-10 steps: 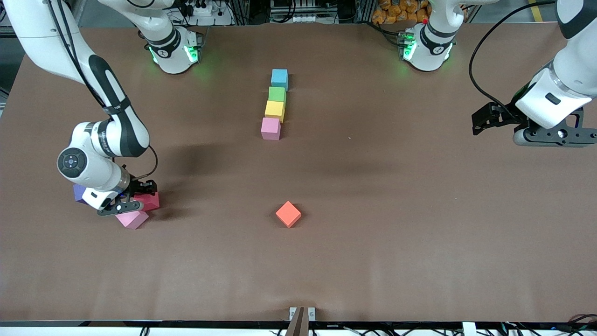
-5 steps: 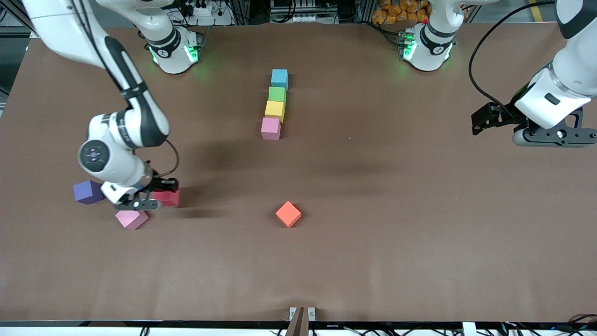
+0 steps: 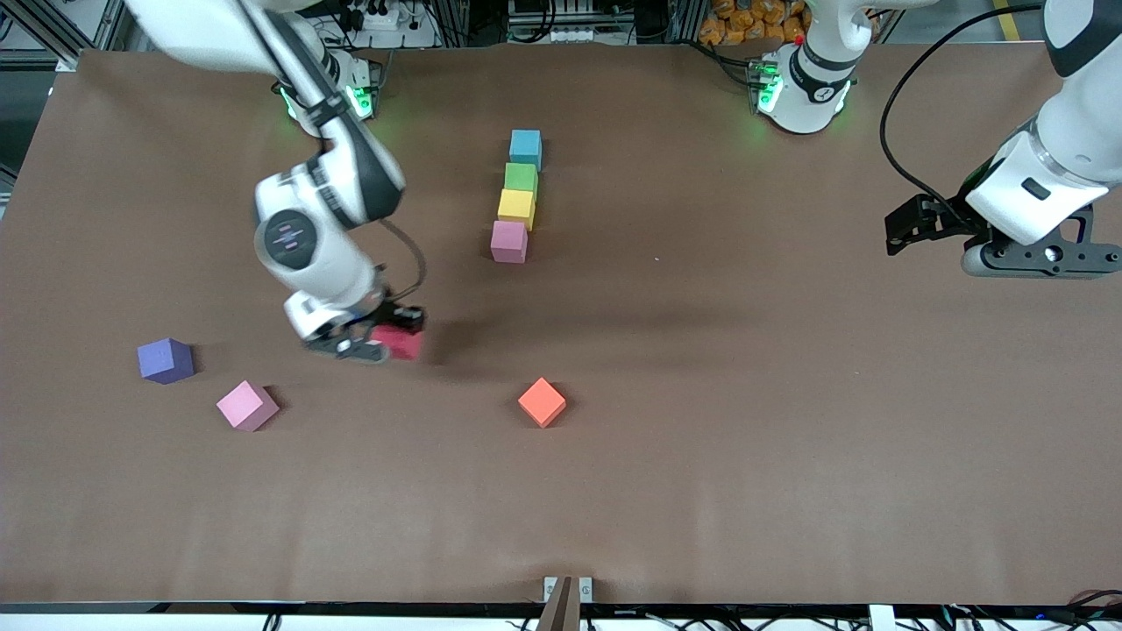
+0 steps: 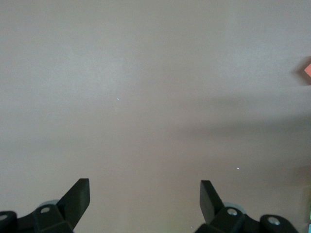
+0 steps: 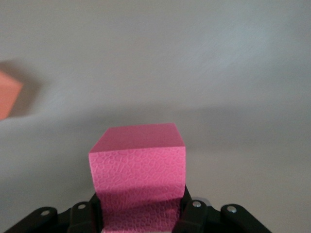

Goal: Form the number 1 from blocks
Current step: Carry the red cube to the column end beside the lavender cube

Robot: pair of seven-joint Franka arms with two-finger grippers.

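Note:
A column of blocks runs toward the front camera in mid-table: light blue, green, yellow, pink. My right gripper is shut on a red block, held well above the table between that column and the loose blocks; the right wrist view shows the red block clamped between the fingers. An orange block lies nearer the camera, also seen as the orange block. My left gripper is open over bare table.
A purple block and a second pink block lie loose at the right arm's end of the table. The left arm waits at its own end. The brown table stretches wide around the orange block.
The right gripper has lifted the red block from between the purple and pink blocks and carried it toward mid-table. The left arm has not moved.

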